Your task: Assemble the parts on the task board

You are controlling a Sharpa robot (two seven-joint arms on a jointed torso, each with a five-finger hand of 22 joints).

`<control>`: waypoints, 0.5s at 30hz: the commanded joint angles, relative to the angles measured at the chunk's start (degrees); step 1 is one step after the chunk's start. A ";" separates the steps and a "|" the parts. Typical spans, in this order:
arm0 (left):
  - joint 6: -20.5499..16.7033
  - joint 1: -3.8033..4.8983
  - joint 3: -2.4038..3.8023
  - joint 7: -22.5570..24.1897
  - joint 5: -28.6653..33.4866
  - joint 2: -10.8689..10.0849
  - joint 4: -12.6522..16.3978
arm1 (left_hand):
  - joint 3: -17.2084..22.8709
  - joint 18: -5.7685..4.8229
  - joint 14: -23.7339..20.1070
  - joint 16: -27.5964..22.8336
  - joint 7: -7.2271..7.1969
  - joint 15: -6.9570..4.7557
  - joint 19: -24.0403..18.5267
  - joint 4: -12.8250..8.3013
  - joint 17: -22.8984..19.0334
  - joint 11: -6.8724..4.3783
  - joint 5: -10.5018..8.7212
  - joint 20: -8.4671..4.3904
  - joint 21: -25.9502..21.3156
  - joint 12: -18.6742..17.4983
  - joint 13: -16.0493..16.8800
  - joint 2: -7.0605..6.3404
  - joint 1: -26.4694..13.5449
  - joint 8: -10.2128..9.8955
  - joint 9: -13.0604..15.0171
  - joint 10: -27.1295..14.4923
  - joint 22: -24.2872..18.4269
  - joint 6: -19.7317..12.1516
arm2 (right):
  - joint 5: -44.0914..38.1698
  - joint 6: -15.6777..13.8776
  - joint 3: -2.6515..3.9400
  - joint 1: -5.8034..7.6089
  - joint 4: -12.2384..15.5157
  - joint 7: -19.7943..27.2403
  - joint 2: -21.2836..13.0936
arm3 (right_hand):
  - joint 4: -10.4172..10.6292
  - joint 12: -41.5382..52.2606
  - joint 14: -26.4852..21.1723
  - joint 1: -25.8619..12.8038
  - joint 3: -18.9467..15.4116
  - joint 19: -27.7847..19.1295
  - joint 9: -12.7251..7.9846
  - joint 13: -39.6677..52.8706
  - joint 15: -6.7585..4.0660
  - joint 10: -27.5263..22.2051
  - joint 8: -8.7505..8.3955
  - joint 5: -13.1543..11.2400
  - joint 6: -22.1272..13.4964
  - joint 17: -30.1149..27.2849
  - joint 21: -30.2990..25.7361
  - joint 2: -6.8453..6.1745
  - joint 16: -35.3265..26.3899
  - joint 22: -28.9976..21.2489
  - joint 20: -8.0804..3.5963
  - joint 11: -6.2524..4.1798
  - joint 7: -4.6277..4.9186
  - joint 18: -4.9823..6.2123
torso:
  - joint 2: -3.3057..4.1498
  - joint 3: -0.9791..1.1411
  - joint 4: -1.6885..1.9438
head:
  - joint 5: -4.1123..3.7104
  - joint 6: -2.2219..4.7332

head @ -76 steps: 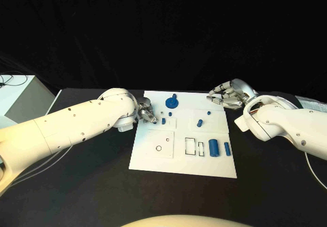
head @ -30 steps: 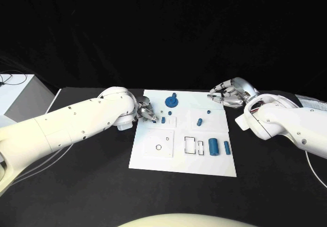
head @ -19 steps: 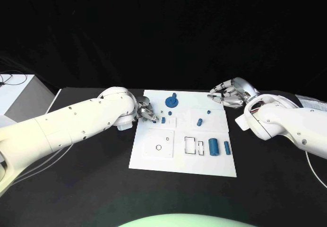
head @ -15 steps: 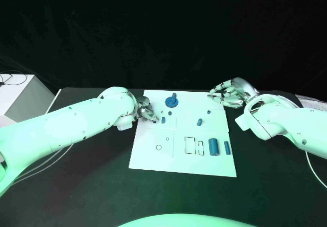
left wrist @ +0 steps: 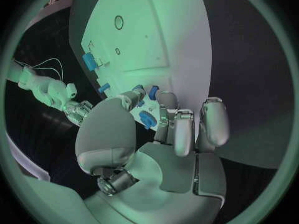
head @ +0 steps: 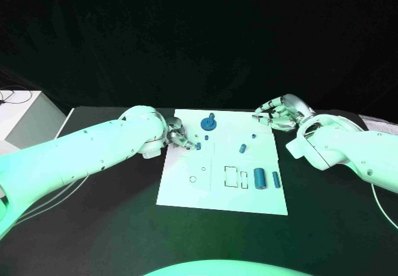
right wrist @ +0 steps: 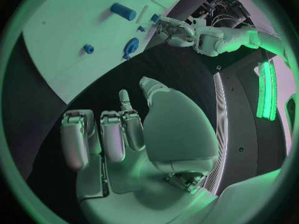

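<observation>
Beside the left hand (head: 178, 138), a blue peg (head: 198, 146).

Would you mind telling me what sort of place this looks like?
Probably a robotics lab test bench: a white task board with blue parts on a black table, against a black backdrop.

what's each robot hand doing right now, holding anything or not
Left robot hand: fingertips at a small blue part on the task board; grip cannot be told.
Right robot hand: fingers curled, holding nothing.
</observation>
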 commanded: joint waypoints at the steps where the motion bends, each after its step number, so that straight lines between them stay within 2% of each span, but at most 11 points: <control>1: 2.41 -0.68 -0.50 -0.86 -0.27 0.07 -0.22 | -0.82 -0.61 4.38 0.25 0.33 -0.05 0.41 0.28 11.28 0.14 -0.17 -0.03 -0.24 0.31 -0.05 -0.03 0.74 0.20 -0.11 -0.10 0.02 -0.12 | -0.14 0.00 0.01 -0.03 0.11 0.73 -0.04 | 0.10 0.27 4.33 -0.29 0.33 4.14 0.08 10.78 0.14 1.46 0.21 0.19 -0.33 7.67 -0.08 -0.11 -0.28 12.47 0.18 0.16 -0.03 0.20 | -0.01 -0.02 0.03 | 0.00 0.00; 8: 2.18 -0.68 -0.48 -0.86 -0.29 -0.03 -0.08 | -3.13 -0.60 4.34 0.21 0.33 -0.04 0.39 1.23 11.18 0.14 -0.41 -0.03 -0.30 0.27 -0.36 -0.12 1.23 0.38 -0.45 -0.29 0.01 -0.28 | -0.13 0.00 0.01 -0.03 0.13 0.73 -0.08 | 0.10 0.27 4.33 -0.29 0.33 4.14 0.08 10.78 0.14 1.46 0.21 0.19 -0.33 7.67 -0.08 -0.11 -0.28 12.47 0.18 0.16 -0.03 0.20 | -0.02 -0.04 0.03 | -0.01 0.00; 15: 1.79 -0.69 -0.41 -0.83 -0.15 -0.67 0.89 | -3.13 -0.60 4.34 0.21 0.33 -0.04 0.39 1.23 11.18 0.14 -0.41 -0.03 -0.30 0.27 -0.36 -0.12 1.23 0.38 -0.45 -0.29 0.01 -0.28 | -0.13 0.03 0.01 -0.03 0.11 0.75 -0.09 | 0.10 0.27 4.33 -0.29 0.33 4.14 0.08 10.78 0.14 1.46 0.21 0.19 -0.33 7.67 -0.08 -0.11 -0.28 12.47 0.18 0.16 -0.03 0.20 | 0.00 -0.06 -0.05 | -0.06 0.06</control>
